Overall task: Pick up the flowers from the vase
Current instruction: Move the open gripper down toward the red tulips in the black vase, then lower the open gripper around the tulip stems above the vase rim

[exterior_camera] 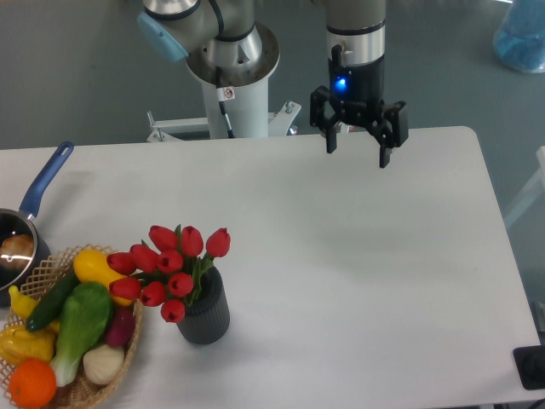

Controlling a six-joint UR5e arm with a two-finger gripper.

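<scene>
**A:** Start with the big picture. Your table [358, 256] is white and wide, and everything that matters sits at its near left. The wicker basket [102, 375] of vegetables and fruit is at that edge, with the blue-handled saucepan [25, 230] just behind it.

**B:** And the flowers?

**A:** The flowers [170, 268] stand in the vase [205, 311], just beside the basket on its right. The red buds lean left, out over the basket's rim. You have not lifted them yet.

**B:** Where is my pincer?

**A:** Your pincer [356, 149] hangs over the far edge of the table, well apart from the vase. Its 2 fingers are spread wide and hold nothing.

**B:** So how should I make the approach?

**A:** My judgement: bring it across and toward you until it is above the bunch, keeping the spread as it is. Then come down on the stems and leaves just above the vase mouth, not on the buds, which would likely crush or slip. Because the bunch leans left, centre on the stems rather than the heads. Stay off the basket side, close gently, and lift straight up so the vase stays put.
</scene>
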